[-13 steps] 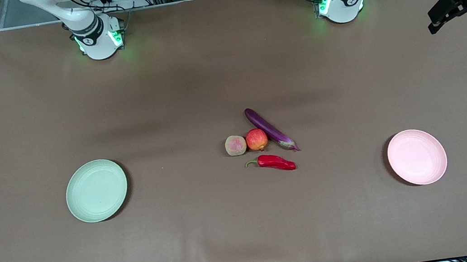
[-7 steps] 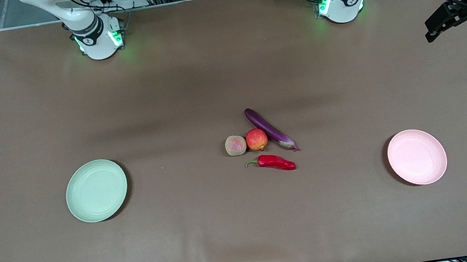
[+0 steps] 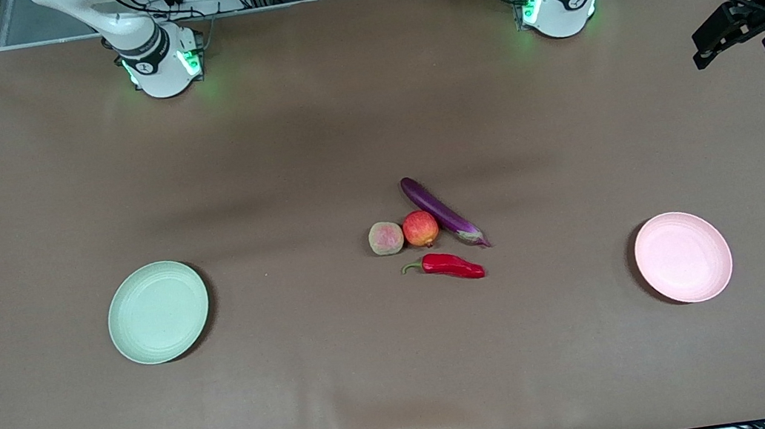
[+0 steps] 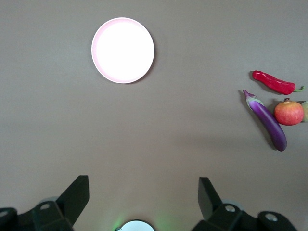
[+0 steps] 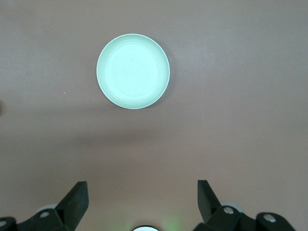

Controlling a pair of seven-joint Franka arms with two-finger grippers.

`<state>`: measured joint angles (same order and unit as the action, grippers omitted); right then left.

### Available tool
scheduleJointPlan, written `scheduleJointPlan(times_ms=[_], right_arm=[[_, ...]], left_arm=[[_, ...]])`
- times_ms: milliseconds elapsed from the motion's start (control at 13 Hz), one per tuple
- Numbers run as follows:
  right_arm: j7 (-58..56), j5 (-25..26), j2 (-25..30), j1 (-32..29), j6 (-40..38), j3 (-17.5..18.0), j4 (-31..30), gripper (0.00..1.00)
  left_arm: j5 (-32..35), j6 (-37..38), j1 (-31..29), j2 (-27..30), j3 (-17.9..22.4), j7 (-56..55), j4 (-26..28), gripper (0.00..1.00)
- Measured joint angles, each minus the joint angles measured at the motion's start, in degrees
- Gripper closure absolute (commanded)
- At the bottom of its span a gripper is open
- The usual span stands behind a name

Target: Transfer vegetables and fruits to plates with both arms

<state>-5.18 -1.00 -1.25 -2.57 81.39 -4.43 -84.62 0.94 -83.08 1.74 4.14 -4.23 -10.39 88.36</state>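
Peach (image 3: 386,238) mostly outside left wrist view.

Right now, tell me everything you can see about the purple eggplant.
The eggplant is long, slim and glossy purple, with a pale stem cap at the end nearer the front camera. It lies flat and diagonal on the brown table, untouched by either gripper. The red-orange fruit sits against its side; the chili pepper lies just nearer the camera.

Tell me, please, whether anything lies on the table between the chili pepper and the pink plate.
Nothing visible does. The chili pepper lies at mid-table with bare brown table between it and the pink plate toward the left arm's end. The eggplant and the two round fruits lie farther from the front camera, off that line.
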Motion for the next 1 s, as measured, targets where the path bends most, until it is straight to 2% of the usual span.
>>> scheduleJointPlan(times_ms=[460,766,996], right_arm=[[0.0,0.0,0.0,0.0,-0.03,0.0,0.0,0.0],[0.0,0.0,0.0,0.0,-0.05,-0.01,-0.01,0.0],[0.0,0.0,-0.01,0.0,-0.06,-0.01,-0.02,0.0]], left_arm=[[0.0,-0.44,0.3,-0.28,-0.16,0.0,-0.05,0.0],[-0.07,-3.66,0.35,-3.39,-0.59,0.0,0.17,0.0],[-0.14,-9.74,0.45,-8.89,-4.78,-3.24,0.51,0.0]])
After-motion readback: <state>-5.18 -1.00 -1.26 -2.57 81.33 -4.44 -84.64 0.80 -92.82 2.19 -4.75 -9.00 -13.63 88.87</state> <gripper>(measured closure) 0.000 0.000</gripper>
